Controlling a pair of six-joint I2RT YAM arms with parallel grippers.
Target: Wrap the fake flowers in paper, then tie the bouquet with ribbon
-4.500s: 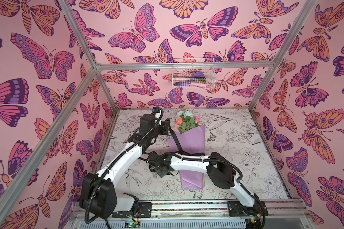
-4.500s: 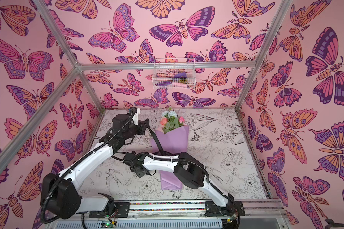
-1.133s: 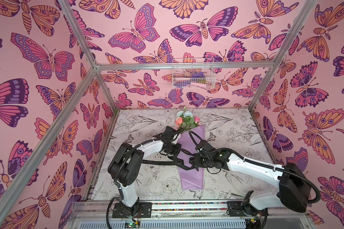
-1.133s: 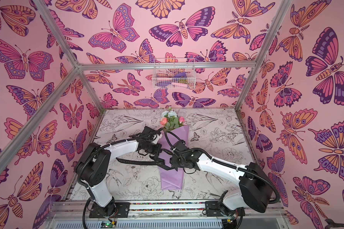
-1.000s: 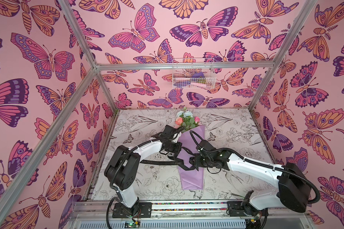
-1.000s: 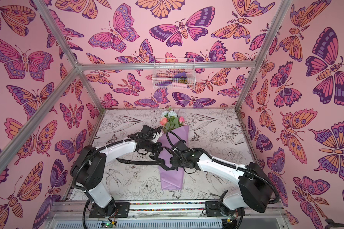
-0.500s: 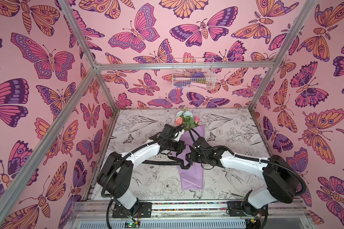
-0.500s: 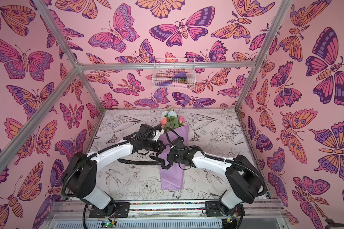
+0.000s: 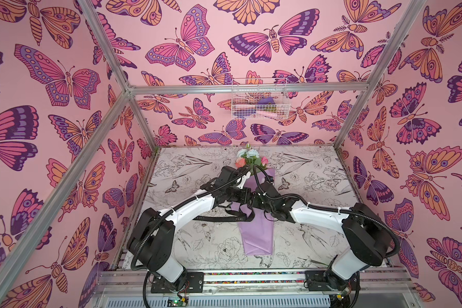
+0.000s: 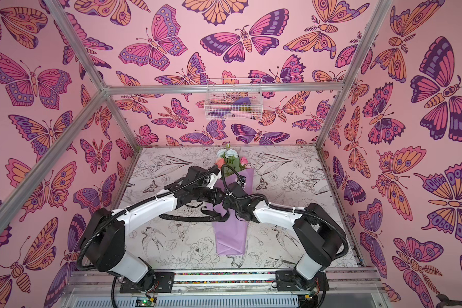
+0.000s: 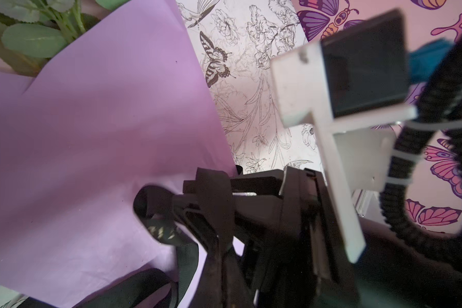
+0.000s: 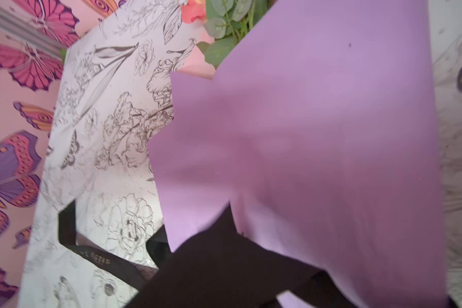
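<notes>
The bouquet of fake flowers [image 9: 258,234] lies on the table in its lilac wrap, blooms [image 9: 251,160] at the far end. A black ribbon [image 9: 219,219] with pale lettering runs from the left and crosses the wrap. Both grippers meet tip to tip over the wrap's middle. My left gripper [image 9: 242,196] is shut, and the ribbon [image 11: 150,202] loops beside its tips and runs down from them. The right gripper [image 11: 190,190] shows a thin gap between its fingers, with a ribbon strand lying across them. In the right wrist view black ribbon hides the jaws, with the wrap [image 12: 318,133] behind.
The table [image 9: 318,240] is printed with black-line flower drawings and boxed in by butterfly walls and metal posts [image 9: 358,101]. A white wire basket [image 9: 259,100] hangs on the back wall. A metal rail [image 9: 251,277] at the front carries both arm bases.
Both grippers have closed in on each other over the wrap. The right jaws have parted a little. The ribbon's loop on the wrap has tightened.
</notes>
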